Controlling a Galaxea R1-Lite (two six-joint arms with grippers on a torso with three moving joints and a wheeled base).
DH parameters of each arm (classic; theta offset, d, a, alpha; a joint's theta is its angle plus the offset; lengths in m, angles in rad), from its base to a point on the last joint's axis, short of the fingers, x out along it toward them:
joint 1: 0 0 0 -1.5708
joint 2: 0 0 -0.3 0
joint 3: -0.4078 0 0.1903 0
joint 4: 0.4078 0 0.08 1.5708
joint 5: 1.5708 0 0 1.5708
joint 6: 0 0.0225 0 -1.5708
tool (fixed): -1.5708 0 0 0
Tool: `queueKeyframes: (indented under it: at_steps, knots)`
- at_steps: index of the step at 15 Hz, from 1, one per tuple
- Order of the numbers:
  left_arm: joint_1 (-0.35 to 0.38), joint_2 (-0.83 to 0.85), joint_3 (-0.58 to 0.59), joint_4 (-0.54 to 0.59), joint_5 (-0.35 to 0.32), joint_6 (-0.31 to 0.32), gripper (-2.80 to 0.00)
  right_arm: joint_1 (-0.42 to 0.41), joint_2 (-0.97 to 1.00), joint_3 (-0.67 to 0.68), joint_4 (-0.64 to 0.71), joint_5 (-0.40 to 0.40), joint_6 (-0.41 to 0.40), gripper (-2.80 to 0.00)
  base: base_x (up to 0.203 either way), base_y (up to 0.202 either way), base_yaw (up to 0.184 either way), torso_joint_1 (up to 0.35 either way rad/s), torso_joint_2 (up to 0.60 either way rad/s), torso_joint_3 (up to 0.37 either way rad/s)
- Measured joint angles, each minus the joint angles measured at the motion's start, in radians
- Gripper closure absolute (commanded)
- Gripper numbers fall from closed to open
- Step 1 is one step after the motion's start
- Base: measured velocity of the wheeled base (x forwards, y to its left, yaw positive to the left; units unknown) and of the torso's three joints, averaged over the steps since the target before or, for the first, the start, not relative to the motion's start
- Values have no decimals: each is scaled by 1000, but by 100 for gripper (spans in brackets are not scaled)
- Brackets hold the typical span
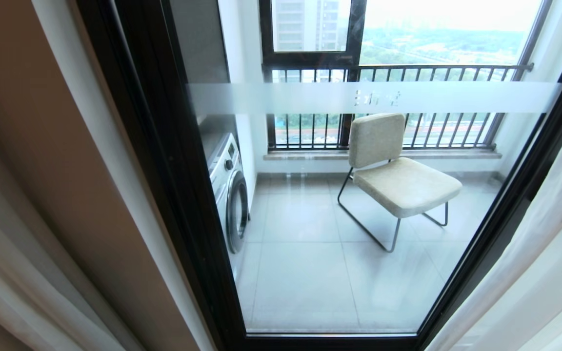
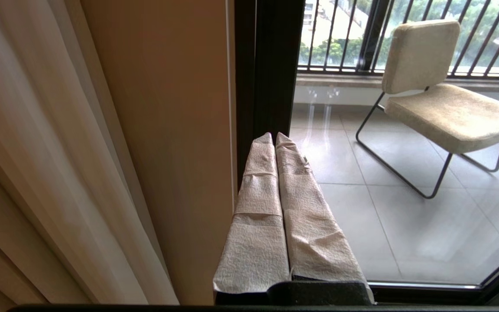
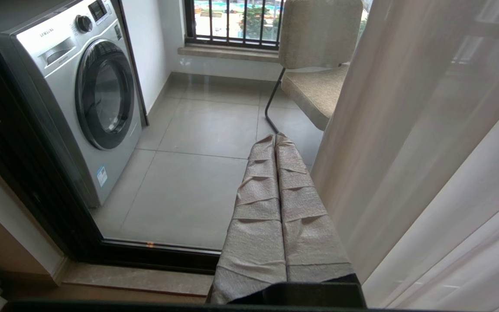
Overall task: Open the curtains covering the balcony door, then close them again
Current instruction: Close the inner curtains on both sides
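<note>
Balcony door (image 1: 359, 219) in full view w/ curtains (image 1: 42, 219) drawn aside: thick beige-grey drape bunched at left of black frame, thin white sheer (image 1: 544, 253) hanging at right. Frosted band (image 1: 369, 97) running across glass. Behind glass, on grey-tiled balcony floor (image 1: 310, 273): silver washing machine (image 1: 230, 195) vs. left wall, beige padded chair (image 1: 398, 175) on thin metal legs near far window side, barred railing (image 1: 408, 105) behind it.

Neither arm seen from head cam.

Left gripper (image 2: 274, 138), per left wrist cam: cloth-wrapped fingers (image 2: 258, 208) pressed together, clenched on nothing, aimed at black door frame (image 2: 271, 65); drape folds (image 2: 50, 151) close by on one side, apart from fingers, chair (image 2: 440, 86) visible thru glass beyond.

Right gripper (image 3: 275, 138), per right wrist cam: wrapped fingers (image 3: 301, 216) likewise clenched, empty, pointing at lower glass; sheer (image 3: 427, 151) hanging just beside, contact w/ it not clear; washing machine (image 3: 85, 95) thru glass on other side, stone sill (image 3: 137, 277) at door's foot below.
</note>
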Motion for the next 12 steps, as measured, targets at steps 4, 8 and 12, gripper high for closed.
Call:
queueKeyframes:
  at_steps: [4, 8, 12]
  knots:
    - [0, 16, -124, 5, 7, 0, 0, 0, 0, 0, 0, 0, 0, 0, 0, 0, 0, 0, 0, 0]
    - [-1, 146, -284, 1, 66, 0, 0, 0, 0, 0, 0, 0, 0, 0, 0, 0, 0, 0, 0, 0]
    - [-1, 385, -491, -2, 224, 1, 0, 0, 0, 0, 0, 0, 0, 0, 0, 0, 0, 0, 0, 0]
